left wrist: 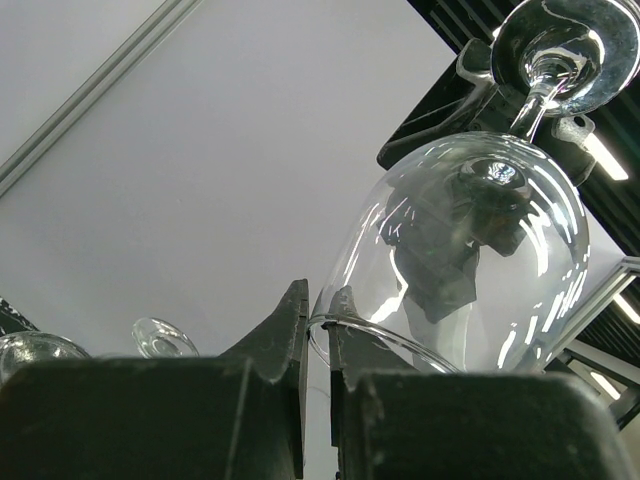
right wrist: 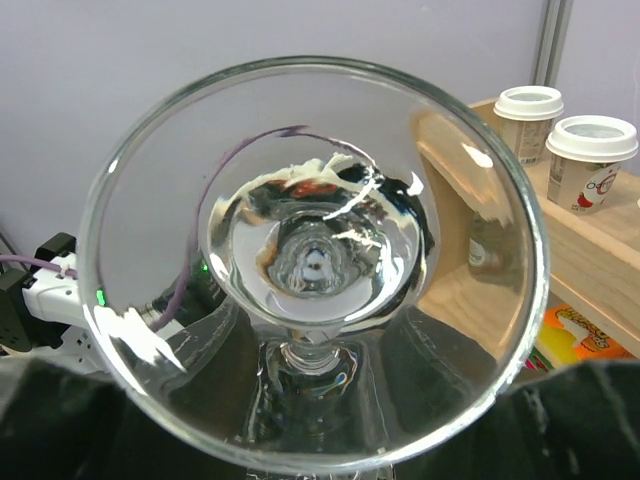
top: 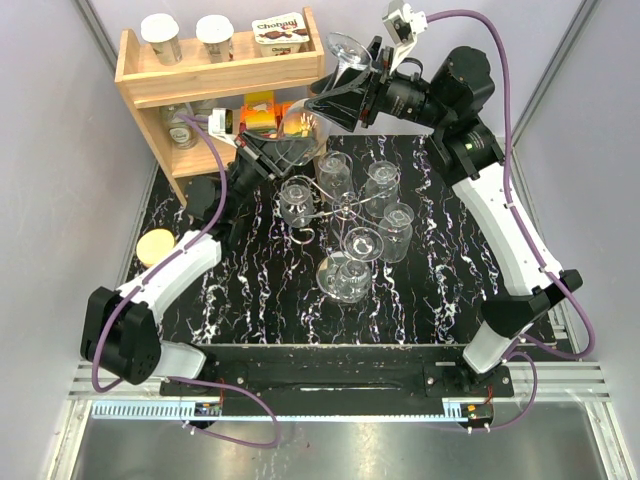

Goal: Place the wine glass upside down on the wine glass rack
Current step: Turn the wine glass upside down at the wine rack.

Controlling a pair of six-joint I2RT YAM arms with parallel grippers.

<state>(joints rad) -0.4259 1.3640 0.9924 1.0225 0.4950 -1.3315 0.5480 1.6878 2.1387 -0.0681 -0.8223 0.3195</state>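
Between the left jaws: the rim (left wrist: 400,345) of the wine glass (left wrist: 470,250). These jaws are all but closed and pinch the thin wall, one tip inside the bowl and one outside.
Between the right jaws: the stem (right wrist: 310,355), right by the bowl. These jaws stand partly apart on either side of it; I cannot tell whether they touch it.
Glass relative to both jaws: held aloft and tilted, mouth toward the left jaws, foot toward the right jaws.
Step in hand (judged): passing the glass from the rim pinch to a stem grip.
Doing it well: close the right jaws squarely on the stem, close to the bowl. Free the rim only once the stem is firm, and draw the left jaws back along the wall without levering it.
Below the jaws, toward the arm bases: the wine glass rack (top: 345,208), well apart from the held glass and crowded with hanging glasses (top: 382,180).
Next need (judged): a free scroll arm. From above I cannot tell which is free.
Risk: a slipping stem, or a knock against the neighbours.
Beside the left jaws: the wooden shelf (top: 150,75), near.
Under everything: the table (top: 450,300).
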